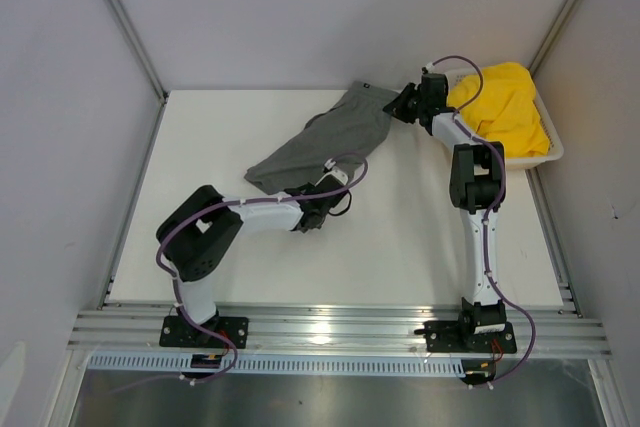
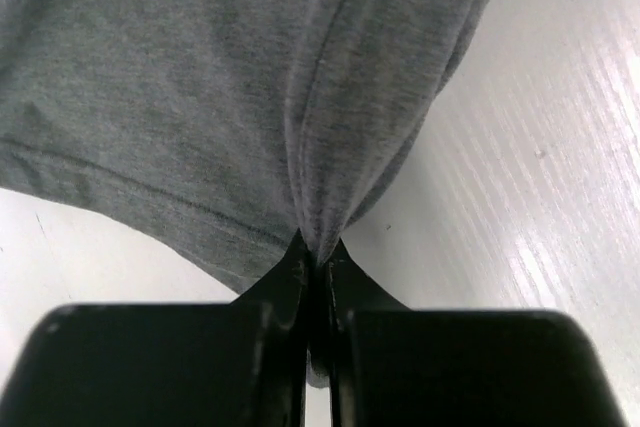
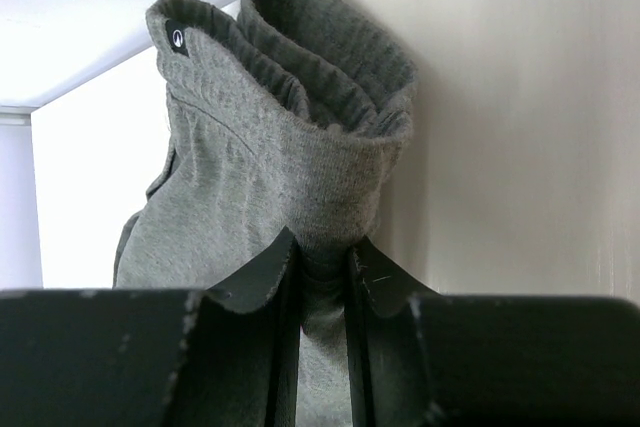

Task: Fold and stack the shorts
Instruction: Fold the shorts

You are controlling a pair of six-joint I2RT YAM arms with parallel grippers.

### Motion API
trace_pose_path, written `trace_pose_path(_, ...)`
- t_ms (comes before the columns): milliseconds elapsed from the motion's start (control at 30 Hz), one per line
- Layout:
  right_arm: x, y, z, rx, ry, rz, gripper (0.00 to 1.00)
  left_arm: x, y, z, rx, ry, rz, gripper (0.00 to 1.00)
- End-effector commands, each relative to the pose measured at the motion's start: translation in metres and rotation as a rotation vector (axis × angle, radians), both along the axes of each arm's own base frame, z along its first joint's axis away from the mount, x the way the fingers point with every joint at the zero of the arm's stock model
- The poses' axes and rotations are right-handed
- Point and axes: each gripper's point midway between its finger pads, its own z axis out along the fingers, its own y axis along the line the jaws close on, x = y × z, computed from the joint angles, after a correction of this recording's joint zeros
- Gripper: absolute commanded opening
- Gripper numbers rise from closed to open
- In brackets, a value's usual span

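The dark grey shorts point(image 1: 325, 137) lie stretched across the middle of the white table, waistband at the far right. My left gripper point(image 1: 322, 187) is shut on the hem at their near edge; the pinched cloth point(image 2: 330, 147) bunches into its jaws. My right gripper point(image 1: 400, 104) is shut on the waistband point(image 3: 330, 162), which carries a small black tag point(image 3: 178, 38). The yellow shorts point(image 1: 505, 107) lie heaped in the white mesh basket point(image 1: 548, 152) at the far right.
The basket stands against the right wall just behind my right arm point(image 1: 478, 182). Grey walls close the table on the left, back and right. A metal rail point(image 1: 330, 332) runs along the near edge.
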Motion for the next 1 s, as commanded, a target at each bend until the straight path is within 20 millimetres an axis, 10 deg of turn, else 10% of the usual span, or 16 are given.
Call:
trace_pose_path(0,0.007,-0.004,0.024,-0.009,-0.053,-0.015,0.00,-0.025,0.023,-0.018,0.039,0.072,0.067,0.00)
trace_pose_path(400,-0.077,-0.041,0.044,-0.084,0.037,-0.229,0.00,-0.043,0.059,-0.002,0.004,0.050,0.288,0.00)
trace_pose_path(733,-0.165,-0.065,0.026,-0.131,0.127,-0.309,0.00,-0.138,0.015,-0.004,-0.090,0.154,-0.060,0.00)
trace_pose_path(967,-0.230,-0.076,0.015,-0.095,0.132,-0.378,0.00,-0.161,0.025,-0.003,-0.139,0.165,-0.025,0.00)
